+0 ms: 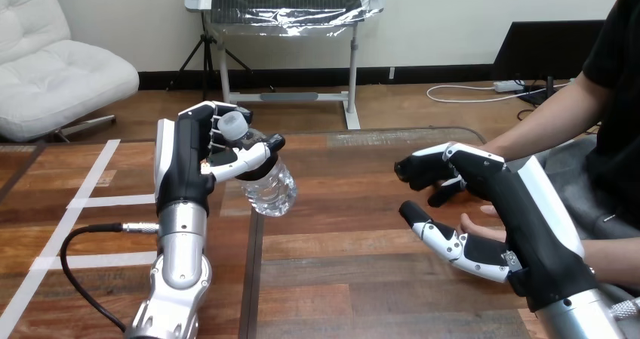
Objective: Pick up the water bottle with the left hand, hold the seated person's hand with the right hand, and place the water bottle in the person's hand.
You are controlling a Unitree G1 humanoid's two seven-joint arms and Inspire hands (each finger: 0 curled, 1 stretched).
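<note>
My left hand (pixel 189 161) is raised above the table's left half, with fingers and thumb curled round a clear water bottle (pixel 270 188). The bottle tilts, its white cap (pixel 234 124) up by my fingers and its base hanging lower right. My right hand (pixel 502 192) hovers at the table's right side, fingers loosely bent and thumb (pixel 445 241) stretched out. The fingertips of the person's hand (pixel 479 223) show in the gap between my thumb and fingers, mostly hidden behind my palm. My right fingers do not close round it.
The wooden table (pixel 347 278) has white tape lines (pixel 90 199) on its left part. A black cable (pixel 83 278) loops by my left forearm. The person's forearm (pixel 551 127) reaches in from the right edge.
</note>
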